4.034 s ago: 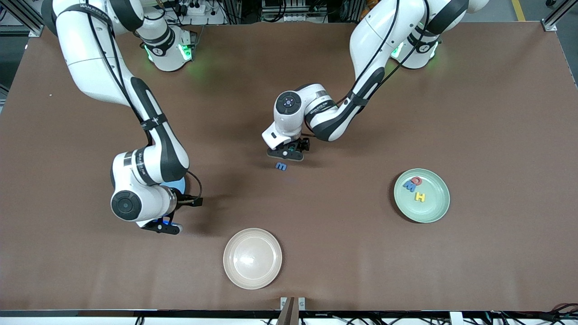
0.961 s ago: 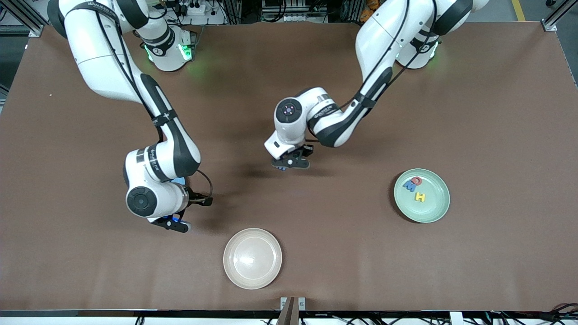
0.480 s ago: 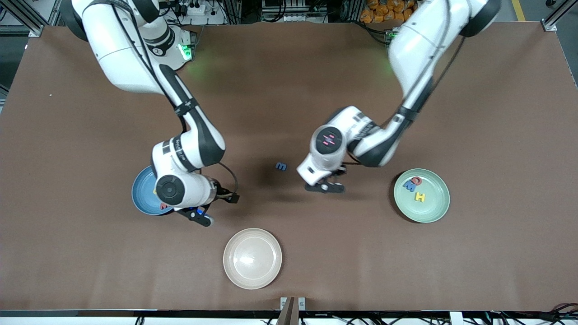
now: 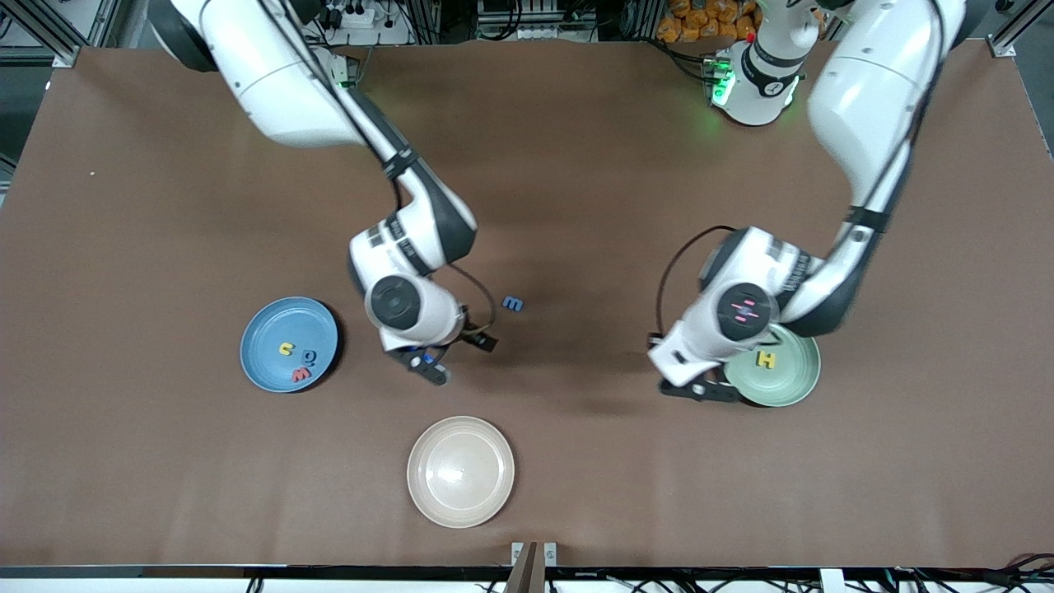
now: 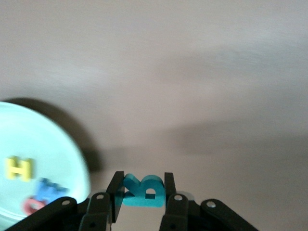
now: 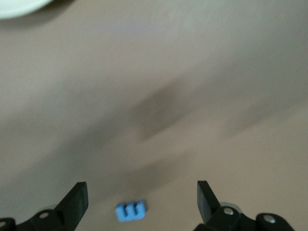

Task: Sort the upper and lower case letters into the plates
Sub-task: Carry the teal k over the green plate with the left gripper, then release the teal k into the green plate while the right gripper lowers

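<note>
Small flat teal capital B (image 5: 142, 191) sits pinched between my left gripper's (image 5: 141, 202) two black fingers (image 5: 115, 191), jaws drawn in tight on its edges; I carry it over bare brown table (image 4: 576, 461), just beside the rim of the pale mint green round plate (image 4: 795, 380). That plate holds a yellow H (image 4: 767, 359), and my left wrist view shows a blue letter (image 5: 49, 191) and a red letter (image 5: 32, 206) beside it. A small blue lowercase m (image 4: 512, 304) lies flat on the table near mid-table, well apart from both plates. My right gripper (image 4: 428, 365) hangs over the table close to that m, jaws spread wide, holding nothing. Toward the right arm's end sits the sky blue round plate (image 4: 263, 333), carrying a yellow letter (image 4: 285, 349), a blue letter (image 4: 310, 357) and a red m (image 4: 301, 375). A beige cream plate (image 4: 428, 494) stands nearest the front camera.
</note>
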Controlling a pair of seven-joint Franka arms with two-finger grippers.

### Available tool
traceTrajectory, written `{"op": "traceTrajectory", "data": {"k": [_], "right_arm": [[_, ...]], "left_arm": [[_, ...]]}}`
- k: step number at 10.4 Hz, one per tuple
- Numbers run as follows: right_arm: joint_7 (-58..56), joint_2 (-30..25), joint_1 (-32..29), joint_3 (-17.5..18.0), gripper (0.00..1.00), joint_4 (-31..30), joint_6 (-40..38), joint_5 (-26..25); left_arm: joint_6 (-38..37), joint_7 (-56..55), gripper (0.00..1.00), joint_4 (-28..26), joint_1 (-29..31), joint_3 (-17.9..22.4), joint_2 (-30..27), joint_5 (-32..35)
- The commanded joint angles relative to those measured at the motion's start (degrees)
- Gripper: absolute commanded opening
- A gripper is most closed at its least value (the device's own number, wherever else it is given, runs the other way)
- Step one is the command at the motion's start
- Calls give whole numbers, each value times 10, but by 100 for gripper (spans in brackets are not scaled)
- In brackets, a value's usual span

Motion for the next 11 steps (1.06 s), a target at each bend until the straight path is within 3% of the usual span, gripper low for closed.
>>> {"op": "traceTrajectory", "data": {"k": [1, 5, 8, 10, 11], "right_arm": [[43, 1, 45, -10, 100, -10, 23, -9], [45, 19, 74, -10, 100, -12, 67, -93], [45, 30, 86, -10, 100, -14, 89, -103], [39, 32, 87, -10, 100, -28, 91, -108], [38, 32, 86, -10, 100, -35, 91, -117]], "left_arm": [[-18, 84, 0, -16, 53, -8, -20, -11], [-33, 184, 0, -30, 119, -8, -16, -4], [-33, 198, 3, -58, 135, -2, -16, -2], [-30, 198, 54, -61, 137, -1, -8, -2], [-30, 198, 100, -60, 137, -1, -8, -2]]}}
